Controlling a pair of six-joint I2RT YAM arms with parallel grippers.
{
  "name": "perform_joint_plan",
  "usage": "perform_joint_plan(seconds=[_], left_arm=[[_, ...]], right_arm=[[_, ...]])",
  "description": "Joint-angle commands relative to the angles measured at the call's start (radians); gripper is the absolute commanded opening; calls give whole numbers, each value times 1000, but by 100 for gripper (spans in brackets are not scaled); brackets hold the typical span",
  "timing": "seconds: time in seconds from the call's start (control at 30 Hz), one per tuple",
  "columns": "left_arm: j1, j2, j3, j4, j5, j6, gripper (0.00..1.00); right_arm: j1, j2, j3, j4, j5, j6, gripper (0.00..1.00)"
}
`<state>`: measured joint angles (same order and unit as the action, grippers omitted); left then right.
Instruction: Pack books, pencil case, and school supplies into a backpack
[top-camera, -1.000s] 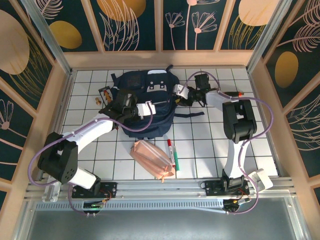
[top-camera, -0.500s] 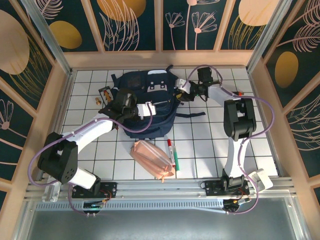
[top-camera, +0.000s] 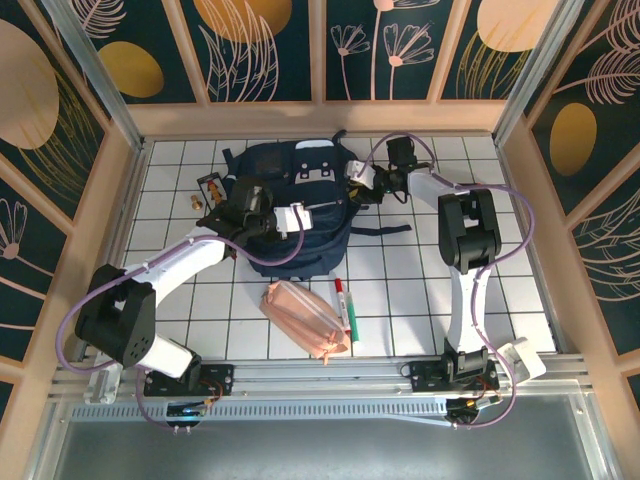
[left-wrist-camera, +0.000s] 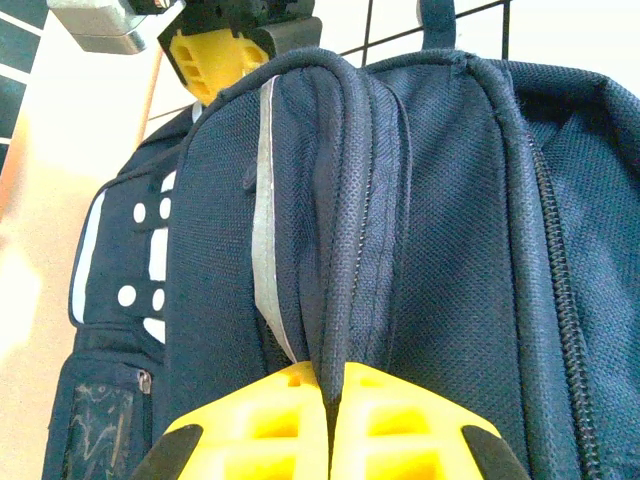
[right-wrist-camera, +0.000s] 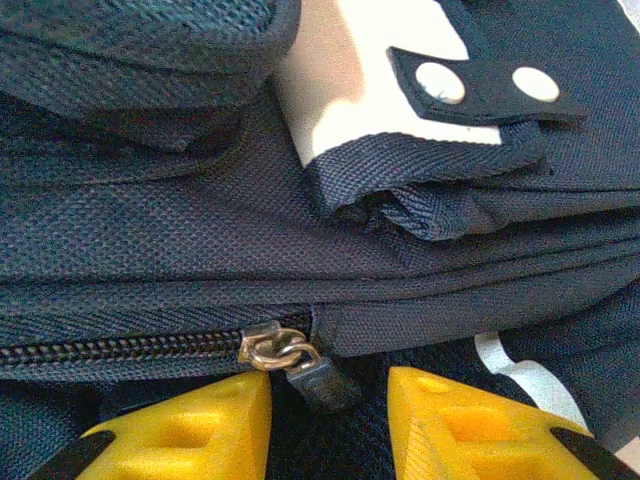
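Top external view: the backpack (top-camera: 300, 170) lies at the far middle of the white-tiled tabletop (top-camera: 420, 290). The left end effector (top-camera: 300, 216) rests on the backpack's near half, and the right end effector (top-camera: 354, 184) is at its right side. The pink pencil case (top-camera: 305, 315) lies near the tabletop's near edge, with the marker pen (top-camera: 343, 305) just beside it on the right, both close to the backpack. A small black card (top-camera: 210, 188) sits by the backpack's left side.

Left wrist view: the yellow fingers are pressed together, clamped on a raised ridge of the backpack's navy fabric beside a pale reflective strip.

Right wrist view: the yellow fingers stand apart, one on each side of a dark zipper pull (right-wrist-camera: 310, 375) hanging from its metal slider. Neither finger touches the pull.
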<state>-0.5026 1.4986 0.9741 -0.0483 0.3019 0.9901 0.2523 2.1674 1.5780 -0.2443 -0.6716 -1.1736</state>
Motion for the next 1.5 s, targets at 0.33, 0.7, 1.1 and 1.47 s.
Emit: perform_joint_plan(seconds=[0.33,0.7,1.1,1.47], left_arm=[[6,-34,49,122,129,-51,0],[34,-26,28,199,111,-167,0],[35,46,101,120,-27,-282,0],[35,94,149,122,-80,-355,0]], right_arm=[[6,22,18,15,-28,-13,5],[-3,-231,-353,463,107,-73,0],[20,-335,-614,929,124,-37,0],[26,-426,-694,1004,12,-42,0]])
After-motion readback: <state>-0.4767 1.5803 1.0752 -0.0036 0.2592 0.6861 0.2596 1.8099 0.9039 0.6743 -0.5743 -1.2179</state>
